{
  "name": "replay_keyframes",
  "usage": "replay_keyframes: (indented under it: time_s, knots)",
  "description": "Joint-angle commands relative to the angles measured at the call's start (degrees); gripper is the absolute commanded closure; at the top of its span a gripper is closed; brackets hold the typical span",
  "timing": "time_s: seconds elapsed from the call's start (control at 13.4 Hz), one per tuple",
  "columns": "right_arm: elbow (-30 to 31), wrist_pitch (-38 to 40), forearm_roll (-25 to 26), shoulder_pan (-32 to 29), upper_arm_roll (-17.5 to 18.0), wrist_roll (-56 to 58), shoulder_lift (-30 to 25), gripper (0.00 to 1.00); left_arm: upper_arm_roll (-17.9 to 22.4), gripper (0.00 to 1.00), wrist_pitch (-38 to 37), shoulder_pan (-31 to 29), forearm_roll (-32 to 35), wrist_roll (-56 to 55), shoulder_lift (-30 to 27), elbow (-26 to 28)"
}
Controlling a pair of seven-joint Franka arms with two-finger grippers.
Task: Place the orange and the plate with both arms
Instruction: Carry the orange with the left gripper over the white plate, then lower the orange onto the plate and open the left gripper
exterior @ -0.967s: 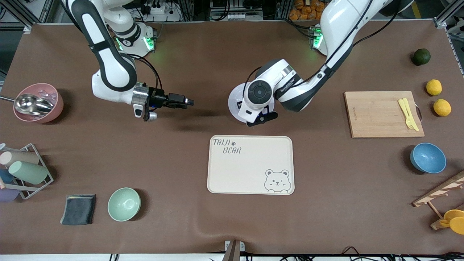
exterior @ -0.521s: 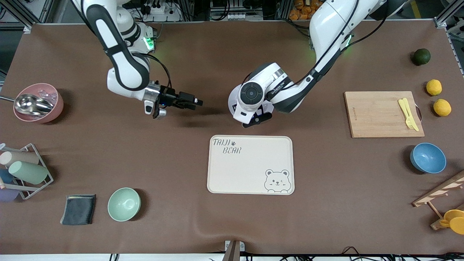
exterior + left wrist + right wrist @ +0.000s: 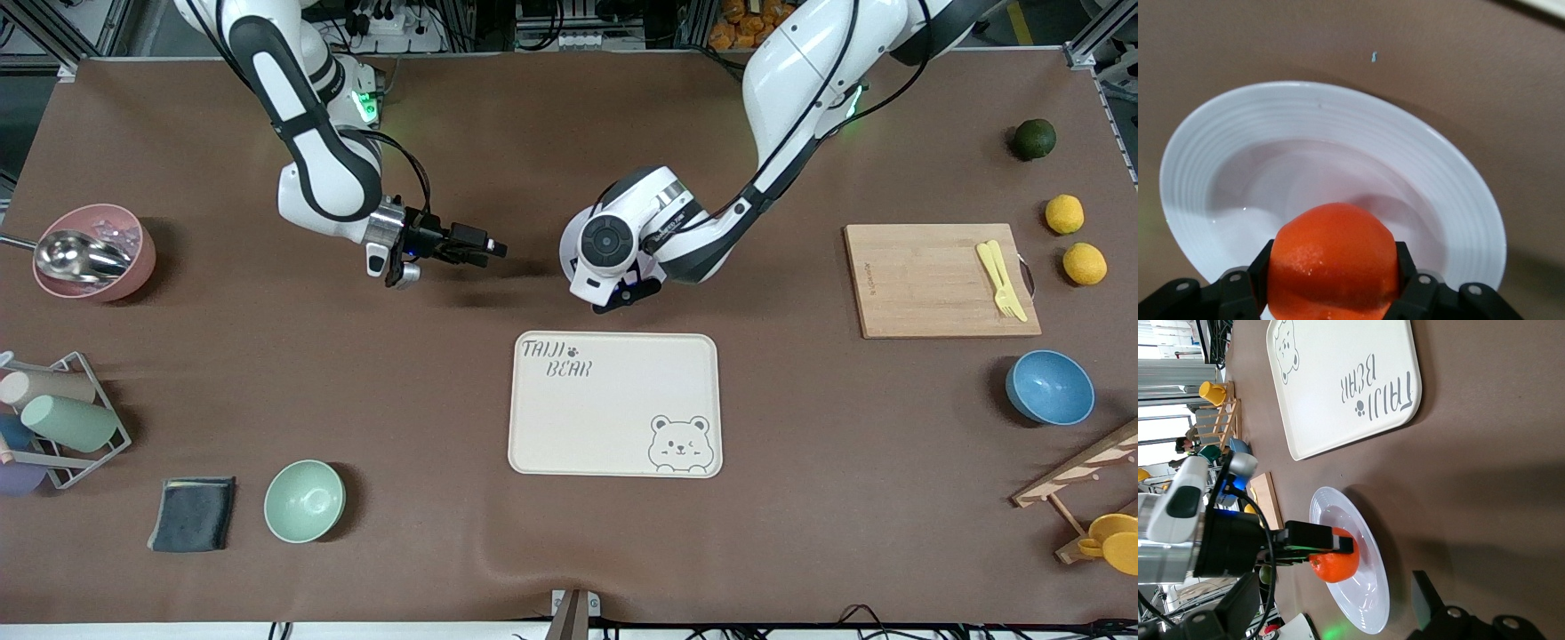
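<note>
Nearest the front camera: mint-green bowl (image 3: 304, 500) and dark folded cloth (image 3: 192, 513) toward my right arm's end; cream bear tray (image 3: 613, 404) mid-table, nothing on it; blue bowl (image 3: 1049, 387) toward my left arm's end; cup rack (image 3: 55, 418) at the edge by my right arm.

Farther up: cutting board (image 3: 933, 280) with a yellow fork (image 3: 1001, 278) on it; two lemons (image 3: 1085, 263) just beside it; pink bowl (image 3: 98, 252) with a metal scoop at the other end.

My left gripper (image 3: 1331, 293) is clamped on the orange (image 3: 1333, 263); fingers (image 3: 1413, 283) press both its sides; I hold it over the sunken centre of the plate (image 3: 1211, 143); can't tell if it touches. Plate sits flat on the table, just farther from the camera than the tray.

My right gripper (image 3: 480, 248) hangs over bare table beside the plate, jaws spread wide, holding nothing.

Farthest: dark green fruit (image 3: 1033, 139).
</note>
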State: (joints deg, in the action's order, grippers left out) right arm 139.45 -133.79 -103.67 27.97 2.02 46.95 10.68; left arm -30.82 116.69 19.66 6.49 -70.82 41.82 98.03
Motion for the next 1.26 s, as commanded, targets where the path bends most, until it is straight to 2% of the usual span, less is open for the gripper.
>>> replay_keyframes:
  time_s: [0.0,0.07,0.22,0.45,0.89,1.19]
  knots:
    - [0.2,-0.24,-2.24,0.33,-0.18,2.0,-0.05,0.0,0.5,0.05,0.2,0.82,1.16,-1.25,-0.07,-0.12]
    - [0.2,-0.24,-2.33,0.33,-0.18,2.0,0.04,0.0,0.5,0.0,0.12,0.73,1.24,-1.25,-0.33,-0.12]
    - [0.12,-1.11,-3.2,0.6,-0.18,2.18,0.39,0.0,0.5,0.0,-0.67,0.73,1.24,-1.25,-0.77,-0.12]
    - [-0.41,-3.93,-12.49,4.9,-0.18,8.65,2.58,0.04,0.32,0.0,-2.95,-0.05,1.24,-1.25,-4.71,-0.38]
    - [-1.72,-6.47,-19.98,9.29,-0.18,12.72,5.4,0.09,0.15,0.0,-9.36,-6.82,1.24,5.25,-15.08,-0.38]
    - [-5.06,-9.91,-29.19,13.86,-0.27,17.63,9.08,0.1,0.06,0.0,-14.64,-13.14,0.72,13.32,-22.11,-0.38]
